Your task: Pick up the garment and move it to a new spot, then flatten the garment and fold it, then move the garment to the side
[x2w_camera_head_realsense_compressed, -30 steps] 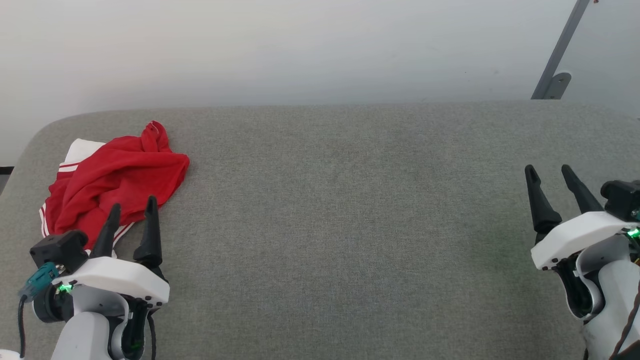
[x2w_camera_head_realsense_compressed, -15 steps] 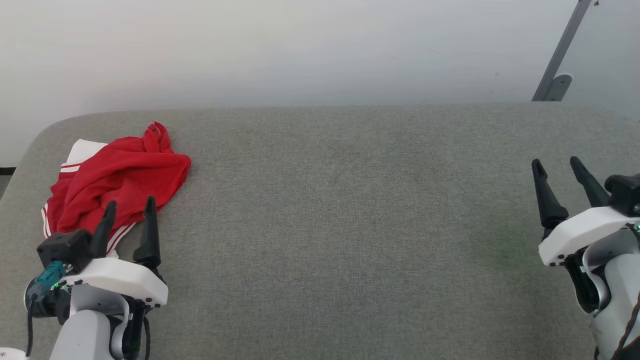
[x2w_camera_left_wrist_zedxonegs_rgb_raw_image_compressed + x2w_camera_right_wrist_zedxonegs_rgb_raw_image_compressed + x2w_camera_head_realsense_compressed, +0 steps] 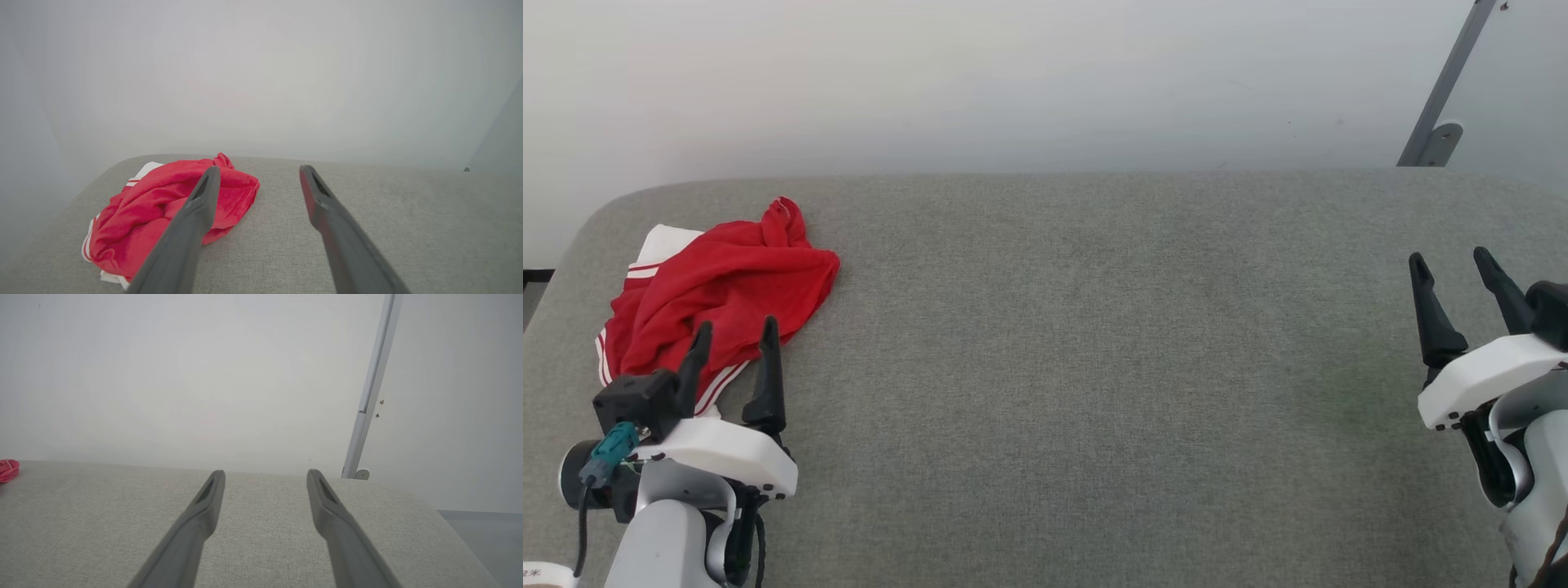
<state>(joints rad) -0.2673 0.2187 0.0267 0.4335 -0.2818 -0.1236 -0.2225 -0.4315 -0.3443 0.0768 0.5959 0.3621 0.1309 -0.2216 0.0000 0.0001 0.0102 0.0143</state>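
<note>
Shirt lies bunched by the table's left edge; left tool, spread and empty, might snag one layer, dragging it off.

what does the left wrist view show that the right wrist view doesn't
Left wrist view: the open left gripper facing the crumpled red soft-knit shirt, its white sleeve and striped trim visible. Right wrist view: the open right gripper, a slanted grey metal post, just a red tip of the shirt at the left edge. Both: the grey fabric surface and pale wall.
</note>
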